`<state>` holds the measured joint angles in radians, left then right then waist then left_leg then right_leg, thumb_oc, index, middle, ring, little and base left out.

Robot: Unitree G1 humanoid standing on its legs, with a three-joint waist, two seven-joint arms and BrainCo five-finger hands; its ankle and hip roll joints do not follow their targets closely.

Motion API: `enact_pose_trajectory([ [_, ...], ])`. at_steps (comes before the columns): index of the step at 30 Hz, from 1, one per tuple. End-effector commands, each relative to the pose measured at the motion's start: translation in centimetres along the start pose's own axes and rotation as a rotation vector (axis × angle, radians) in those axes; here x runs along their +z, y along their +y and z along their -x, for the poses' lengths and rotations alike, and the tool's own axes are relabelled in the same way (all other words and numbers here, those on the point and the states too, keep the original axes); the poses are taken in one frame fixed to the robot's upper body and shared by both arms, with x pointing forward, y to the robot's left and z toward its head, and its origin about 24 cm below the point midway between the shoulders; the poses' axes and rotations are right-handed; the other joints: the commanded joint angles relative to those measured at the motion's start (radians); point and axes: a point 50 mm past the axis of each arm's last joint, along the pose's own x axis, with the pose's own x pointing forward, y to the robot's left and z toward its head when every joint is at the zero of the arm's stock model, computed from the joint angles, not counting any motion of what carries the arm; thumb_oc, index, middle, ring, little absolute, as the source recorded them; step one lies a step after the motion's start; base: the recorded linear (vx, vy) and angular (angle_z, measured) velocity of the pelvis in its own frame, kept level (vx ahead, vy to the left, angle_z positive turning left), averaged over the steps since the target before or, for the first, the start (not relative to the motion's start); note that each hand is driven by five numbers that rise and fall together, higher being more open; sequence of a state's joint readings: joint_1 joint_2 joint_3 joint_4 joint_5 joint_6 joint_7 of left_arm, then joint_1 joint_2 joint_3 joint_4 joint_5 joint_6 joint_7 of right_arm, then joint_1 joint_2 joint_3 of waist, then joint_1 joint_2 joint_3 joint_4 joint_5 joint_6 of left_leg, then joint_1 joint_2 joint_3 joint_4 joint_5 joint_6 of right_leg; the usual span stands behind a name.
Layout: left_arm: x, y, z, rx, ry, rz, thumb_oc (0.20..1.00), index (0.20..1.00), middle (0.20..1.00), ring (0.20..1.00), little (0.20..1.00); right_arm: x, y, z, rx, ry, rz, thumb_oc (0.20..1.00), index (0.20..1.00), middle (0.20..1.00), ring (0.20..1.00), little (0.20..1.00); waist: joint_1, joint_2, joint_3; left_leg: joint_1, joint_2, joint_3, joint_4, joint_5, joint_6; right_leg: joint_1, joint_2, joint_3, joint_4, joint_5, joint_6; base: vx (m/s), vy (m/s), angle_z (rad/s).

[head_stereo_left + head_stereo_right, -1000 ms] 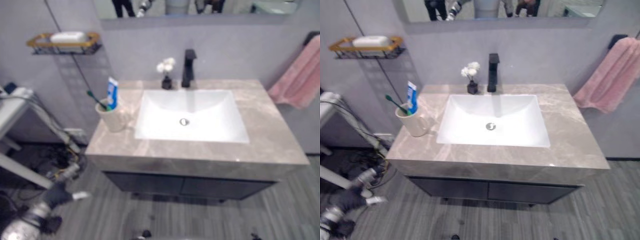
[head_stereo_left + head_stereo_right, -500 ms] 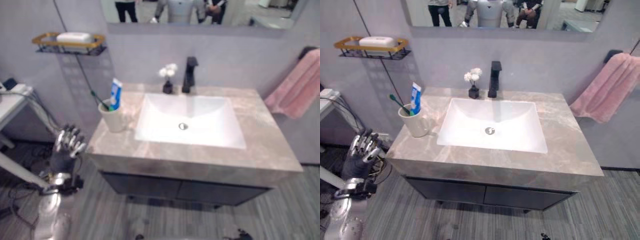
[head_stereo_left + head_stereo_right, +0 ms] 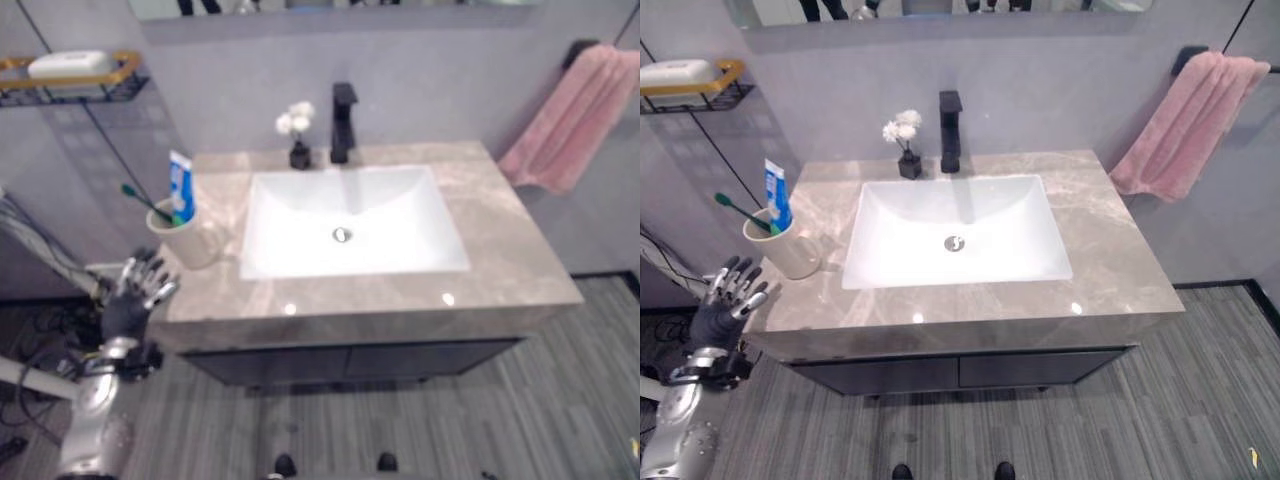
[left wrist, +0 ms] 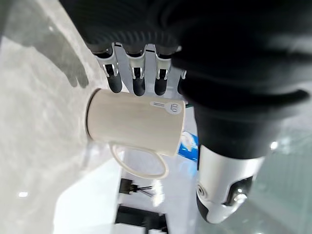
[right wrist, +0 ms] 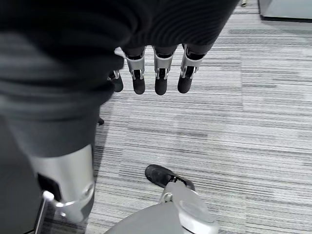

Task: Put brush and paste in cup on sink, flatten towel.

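Camera view has swung since half a second ago: whole scene sits further toward the robot's left and higher, and the pink towel now shows more fully on its wall bar. Things on the table keep their places relative to one another.

Left hand has come nearer the front left corner of the table, raised just beside the edge, fingers straight and spread, holding nothing. Left wrist view: fingertips point at the cream cup, near it, not touching.

Cup stands upright on the table left of the white basin, handle toward the basin. Green toothbrush leans out of it toward the left; blue-and-white toothpaste tube stands in it beside the brush.

Towel hangs bunched and slanted, well apart from the hand, at the far right.

Black faucet behind the basin; small dark vase with white flowers just left of it. Wall shelf with soap bar at upper left.

Right hand shows in its wrist view above striped grey floor, fingers straight, empty.
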<state>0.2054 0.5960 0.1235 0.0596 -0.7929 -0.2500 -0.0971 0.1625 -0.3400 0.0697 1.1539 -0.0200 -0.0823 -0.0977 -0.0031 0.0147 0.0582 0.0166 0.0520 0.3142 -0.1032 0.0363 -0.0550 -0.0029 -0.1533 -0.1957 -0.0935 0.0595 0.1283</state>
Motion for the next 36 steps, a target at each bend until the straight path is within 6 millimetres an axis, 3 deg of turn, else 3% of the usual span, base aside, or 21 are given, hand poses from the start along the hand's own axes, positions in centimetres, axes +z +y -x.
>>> enact_pose_trajectory([
  [1, 3.1, 0.0, -0.5, -0.049, -0.125, 0.004, 1.000, 1.000, 1.000, 1.000, 1.000, 1.5, -1.3, -0.3, -0.034, -0.057, -0.041, 1.000, 1.000, 1.000, 1.000, 1.000, -0.005, -0.019, 0.006, -0.016, -0.004, -0.067, 0.016, -0.057, 0.023, -0.013, -0.040, -0.023, 0.006, 0.069, 0.035, 0.02, 0.041, -0.11],
  [9, 2.4, 0.4, 0.2, -0.061, -0.069, 0.013, 1.000, 1.000, 1.000, 1.000, 1.000, 0.1, -2.8, 0.0, -0.088, -0.022, -0.063, 1.000, 1.000, 1.000, 1.000, 1.000, -0.009, -0.013, 0.014, -0.033, -0.012, -0.068, 0.016, -0.056, 0.024, -0.025, -0.050, -0.032, 0.006, 0.075, 0.044, 0.01, 0.010, -0.02],
  [18, 1.7, -0.9, -1.3, -0.134, -0.032, 0.001, 1.000, 1.000, 1.000, 1.000, 1.000, 2.3, -2.6, -0.2, -0.071, -0.106, -0.043, 1.000, 1.000, 1.000, 1.000, 1.000, -0.022, -0.011, 0.016, -0.039, -0.009, -0.063, 0.016, -0.056, 0.020, -0.035, -0.047, -0.025, 0.006, 0.073, 0.043, 0.00, 0.000, 0.00],
  [28, 2.2, -1.1, -1.8, -0.132, -0.057, -0.034, 1.000, 1.000, 1.000, 1.000, 1.000, 2.7, -2.9, -0.3, -0.082, -0.116, -0.034, 1.000, 1.000, 1.000, 1.000, 1.000, -0.028, -0.009, 0.023, -0.047, -0.005, -0.054, 0.016, -0.054, 0.018, -0.052, -0.043, -0.010, 0.006, 0.076, 0.043, 0.00, -0.001, 0.00],
  [36, 3.6, 0.1, -2.3, -0.058, -0.115, -0.080, 1.000, 1.000, 1.000, 1.000, 1.000, 2.2, -3.0, -0.2, -0.087, -0.101, -0.034, 1.000, 1.000, 1.000, 1.000, 1.000, -0.030, -0.011, 0.028, -0.056, -0.002, -0.054, 0.016, -0.051, 0.015, -0.062, -0.041, -0.010, 0.006, 0.076, 0.042, 0.01, -0.004, -0.05],
])
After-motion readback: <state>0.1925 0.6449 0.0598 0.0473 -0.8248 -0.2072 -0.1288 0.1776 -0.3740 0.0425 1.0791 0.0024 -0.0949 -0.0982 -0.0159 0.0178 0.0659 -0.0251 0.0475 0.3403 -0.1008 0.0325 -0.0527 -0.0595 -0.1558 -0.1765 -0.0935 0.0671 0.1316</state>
